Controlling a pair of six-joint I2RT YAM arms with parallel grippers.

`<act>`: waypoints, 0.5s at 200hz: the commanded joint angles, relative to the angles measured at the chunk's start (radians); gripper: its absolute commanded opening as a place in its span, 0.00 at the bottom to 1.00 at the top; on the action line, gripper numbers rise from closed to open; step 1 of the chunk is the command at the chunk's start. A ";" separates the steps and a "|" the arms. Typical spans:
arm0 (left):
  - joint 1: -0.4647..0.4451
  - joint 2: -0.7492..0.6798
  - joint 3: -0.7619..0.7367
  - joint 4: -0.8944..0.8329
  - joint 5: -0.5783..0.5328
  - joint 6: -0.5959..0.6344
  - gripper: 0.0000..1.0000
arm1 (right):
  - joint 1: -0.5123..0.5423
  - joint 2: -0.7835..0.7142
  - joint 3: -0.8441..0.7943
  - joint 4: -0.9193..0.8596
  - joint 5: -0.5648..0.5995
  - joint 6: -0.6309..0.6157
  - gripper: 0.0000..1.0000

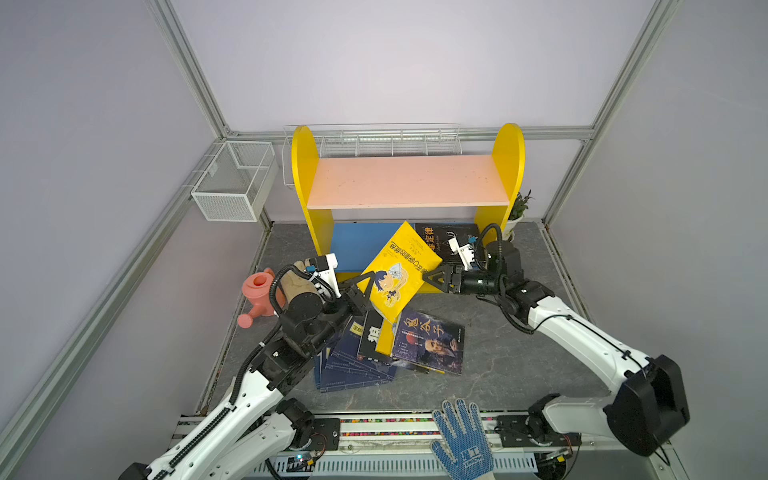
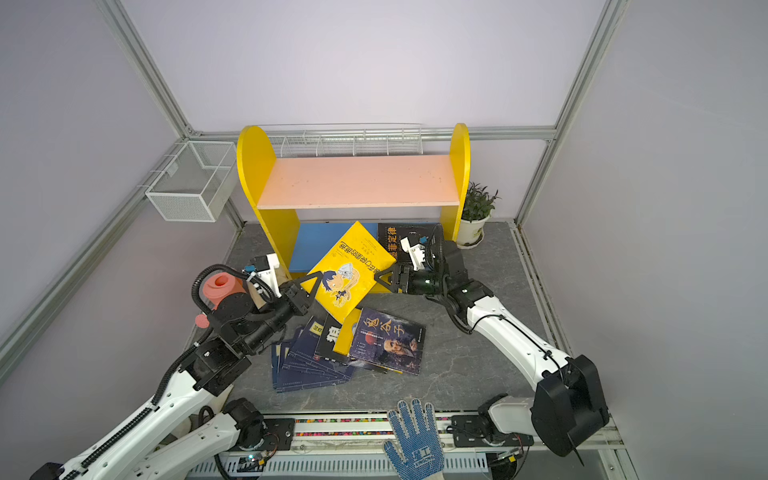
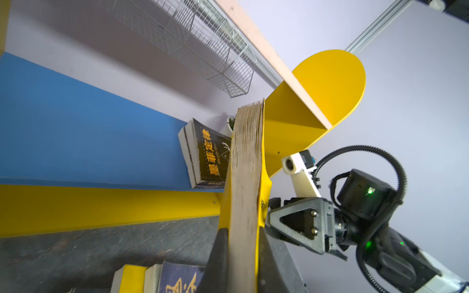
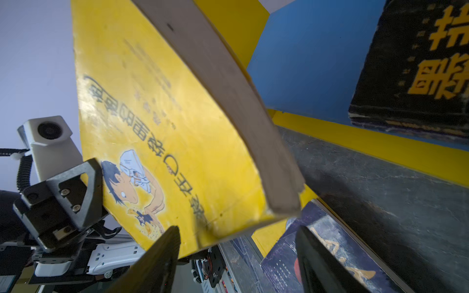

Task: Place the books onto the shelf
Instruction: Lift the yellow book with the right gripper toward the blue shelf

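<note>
The yellow book [image 1: 401, 274] with the cartoon boy on its cover hangs tilted in the air in front of the shelf [image 1: 304, 166]. Its far corner is over the low blue board [image 1: 361, 245] and its near corner is above the pile of books [image 1: 365, 361] on the table [image 1: 519, 365]. My left gripper [image 1: 365, 293] is clamped on the book's left edge, one finger on each cover with the pages pinched between. My right gripper [image 1: 428, 277] sits at the book's right-hand corner with its jaws spread wide, one on each side of that corner; I cannot tell whether either finger touches the cover. A black book [image 1: 436, 243] with gold characters lies on the blue board at its right end, near the yellow side panel. In the pile, navy covers fan out on the left, and a dark book with an old man's face [image 1: 430, 343] lies on top at the right. A pink watering can [image 1: 259, 297] stands beside my left arm, a potted plant [image 1: 517, 212] is just right of the shelf, and a blue-dotted glove [image 1: 461, 440] lies at the near edge.
</note>
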 commanded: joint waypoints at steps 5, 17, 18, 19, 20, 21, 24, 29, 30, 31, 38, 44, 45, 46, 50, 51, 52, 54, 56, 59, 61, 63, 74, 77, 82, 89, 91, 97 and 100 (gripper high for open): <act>0.004 0.033 0.002 0.229 0.034 -0.090 0.00 | 0.030 0.024 -0.004 0.135 -0.024 0.061 0.72; 0.004 0.046 -0.003 0.246 0.036 -0.105 0.00 | 0.042 0.035 0.016 0.131 -0.033 0.052 0.71; 0.004 0.047 -0.003 0.246 0.036 -0.106 0.00 | 0.043 0.036 0.016 0.132 -0.034 0.051 0.71; 0.004 0.048 -0.002 0.247 0.035 -0.106 0.00 | 0.045 0.037 0.018 0.133 -0.035 0.051 0.70; 0.004 0.049 -0.002 0.247 0.035 -0.107 0.00 | 0.045 0.036 0.018 0.135 -0.035 0.052 0.70; 0.004 0.050 -0.001 0.247 0.036 -0.107 0.00 | 0.046 0.037 0.019 0.135 -0.037 0.052 0.70; 0.004 0.053 -0.001 0.248 0.038 -0.110 0.00 | 0.047 0.038 0.020 0.138 -0.037 0.053 0.69; 0.004 0.059 0.001 0.249 0.041 -0.112 0.00 | 0.049 0.039 0.022 0.144 -0.040 0.058 0.67; 0.004 0.061 0.000 0.250 0.042 -0.113 0.00 | 0.051 0.040 0.021 0.147 -0.040 0.059 0.67; 0.004 0.062 0.002 0.249 0.041 -0.113 0.00 | 0.051 0.041 0.021 0.148 -0.041 0.060 0.66; 0.004 0.068 0.004 0.248 0.045 -0.114 0.00 | 0.054 0.041 0.016 0.172 -0.047 0.075 0.62; 0.004 0.074 0.004 0.249 0.046 -0.117 0.00 | 0.055 0.041 0.007 0.197 -0.051 0.093 0.56; 0.004 0.075 0.004 0.249 0.047 -0.117 0.00 | 0.055 0.042 0.007 0.201 -0.051 0.095 0.55; 0.004 0.077 0.004 0.249 0.048 -0.116 0.00 | 0.055 0.041 0.006 0.207 -0.052 0.098 0.54; 0.004 0.079 0.004 0.251 0.047 -0.115 0.00 | 0.056 0.040 0.001 0.223 -0.054 0.110 0.48; 0.004 0.080 0.004 0.252 0.048 -0.116 0.00 | 0.056 0.040 0.000 0.226 -0.054 0.112 0.47; 0.004 0.081 0.004 0.251 0.048 -0.116 0.00 | 0.056 0.040 -0.002 0.229 -0.054 0.114 0.46; 0.004 0.083 0.003 0.251 0.048 -0.116 0.00 | 0.056 0.039 -0.004 0.236 -0.054 0.118 0.43; 0.004 0.084 0.004 0.249 0.048 -0.116 0.00 | 0.057 0.038 -0.005 0.242 -0.052 0.120 0.40; 0.004 0.086 0.004 0.247 0.046 -0.116 0.00 | 0.058 0.035 -0.008 0.248 -0.050 0.124 0.37; 0.004 0.087 0.004 0.245 0.045 -0.116 0.00 | 0.058 0.033 -0.009 0.251 -0.049 0.126 0.35; 0.004 0.087 0.004 0.245 0.044 -0.117 0.00 | 0.058 0.030 -0.009 0.253 -0.046 0.126 0.33; 0.004 0.095 0.008 0.232 0.035 -0.110 0.00 | 0.060 0.011 -0.017 0.256 -0.027 0.124 0.23; 0.004 0.098 0.010 0.225 0.031 -0.109 0.00 | 0.059 0.006 -0.019 0.258 -0.019 0.122 0.21; 0.004 0.102 0.013 0.209 0.018 -0.108 0.00 | 0.058 -0.005 -0.023 0.258 -0.007 0.120 0.19; 0.004 0.105 0.019 0.182 -0.003 -0.108 0.06 | 0.058 -0.019 -0.027 0.261 0.007 0.118 0.16; 0.004 0.106 0.021 0.173 -0.009 -0.108 0.14 | 0.058 -0.023 -0.028 0.260 0.011 0.117 0.16; 0.004 0.108 0.024 0.151 -0.031 -0.111 0.28 | 0.056 -0.034 -0.031 0.259 0.025 0.116 0.14; 0.004 0.108 0.025 0.140 -0.042 -0.110 0.34 | 0.055 -0.038 -0.033 0.259 0.034 0.116 0.13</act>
